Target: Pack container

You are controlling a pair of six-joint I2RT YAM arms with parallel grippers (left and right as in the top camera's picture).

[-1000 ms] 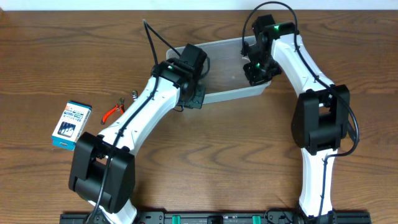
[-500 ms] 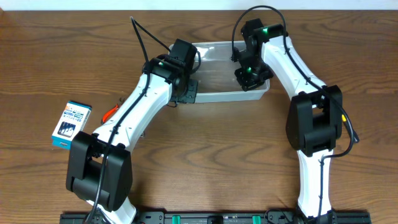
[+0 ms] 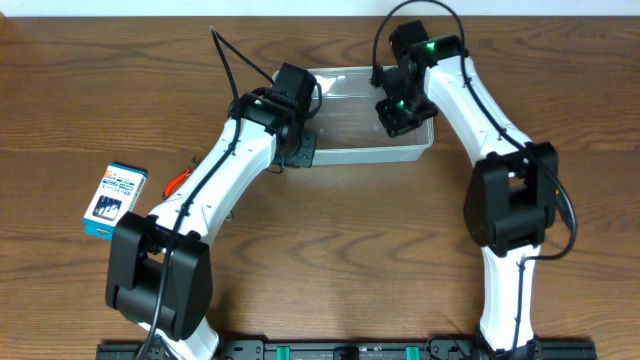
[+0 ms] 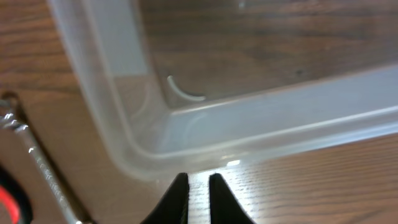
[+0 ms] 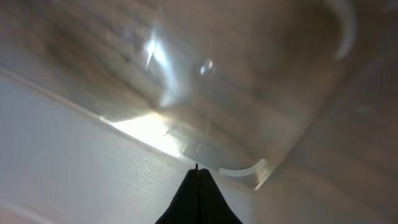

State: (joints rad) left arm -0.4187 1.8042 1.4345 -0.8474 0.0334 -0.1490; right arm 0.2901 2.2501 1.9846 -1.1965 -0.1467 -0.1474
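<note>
The clear plastic container (image 3: 370,152) lies at the back middle of the table, square to its edges, with nothing visible inside. My left gripper (image 3: 305,150) is at its front left corner. In the left wrist view its jaws (image 4: 198,180) stand a narrow slit apart just outside the rounded corner (image 4: 155,155), with only wood between them. My right gripper (image 3: 398,118) is over the container's right end. In the right wrist view its fingers (image 5: 197,169) are pressed together on the container's pale wall (image 5: 74,143).
Red-handled pliers (image 3: 180,180) lie left of the left arm; a separate metal tool (image 4: 37,162) shows beside the container in the left wrist view. A small blue-and-white printed box (image 3: 114,200) sits at the far left.
The container swung from tilted to square in about the same place, turned by both arms. The left jaws have since parted a little off its corner.
</note>
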